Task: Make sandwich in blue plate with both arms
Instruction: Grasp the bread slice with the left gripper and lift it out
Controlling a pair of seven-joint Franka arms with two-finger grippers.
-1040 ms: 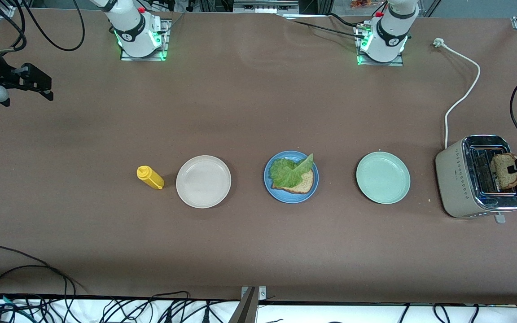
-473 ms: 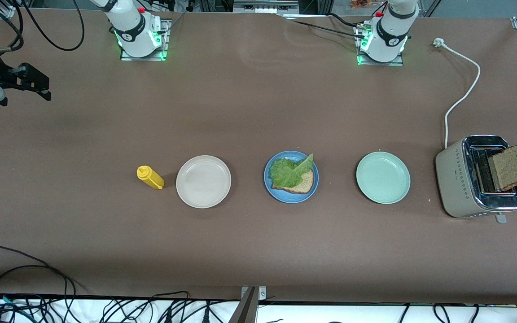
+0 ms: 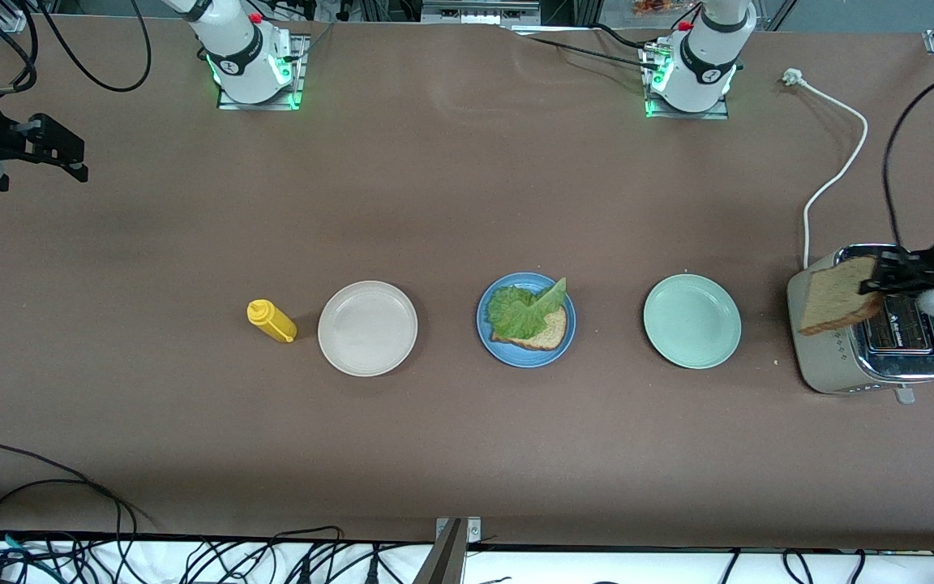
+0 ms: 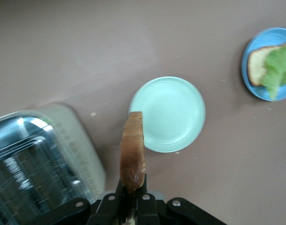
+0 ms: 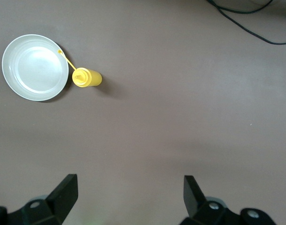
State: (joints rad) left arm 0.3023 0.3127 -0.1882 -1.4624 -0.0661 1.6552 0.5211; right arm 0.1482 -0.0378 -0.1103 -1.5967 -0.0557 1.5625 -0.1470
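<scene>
The left gripper [image 3: 880, 276] pinches a toasted bread slice [image 3: 838, 302] by one edge over the toaster [image 3: 864, 357]; held so narrowly, the slice could swing or slip in transit. The blue plate [image 3: 490, 341] holds bread under lettuce [image 3: 525, 310], which may shift on contact. The right gripper [image 5: 129, 192] waits open over bare table, toward the right arm's end.

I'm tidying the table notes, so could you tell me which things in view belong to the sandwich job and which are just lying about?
In the job:
blue plate with bread and lettuce
bread slice held by the left gripper
toaster
right gripper, waiting open

Lying about:
beige plate
green plate
yellow bottle
</scene>
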